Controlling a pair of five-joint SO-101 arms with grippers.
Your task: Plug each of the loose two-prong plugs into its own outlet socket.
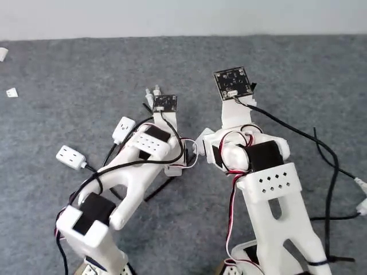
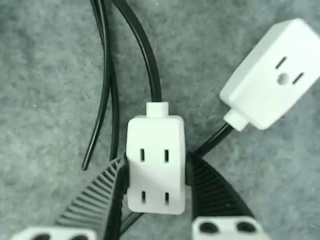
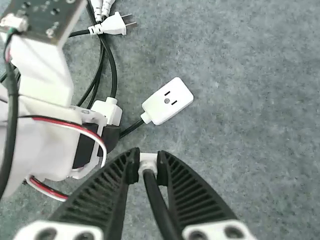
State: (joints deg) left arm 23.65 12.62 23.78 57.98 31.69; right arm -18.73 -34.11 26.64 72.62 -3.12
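— What does the left pincer [image 2: 156,165] hold?
— It is clenched on the sides of a white flat outlet block with two pairs of slots [image 2: 155,145]. The slots face up, probably so the block stays put while a plug is pressed in. The block lies just beside the white cube socket on a black cord [image 2: 272,75], not touching it.
— And the right pincer [image 3: 147,158]?
— It is grasping a small white cord end [image 3: 147,162], with the black cable running back between its fingers. The prongs cannot be made out. It is near the cube socket and aimed roughly toward it, which would suit an insertion.
— Any plug loose?
— A white two-prong plug [image 3: 117,24] lies well apart from the cube socket, untouched.
— The arms' poses?
— The left arm [image 1: 135,172] and right arm [image 1: 269,177] both fold forward, with their wrists bent down over the grey carpet [image 1: 287,69], close together
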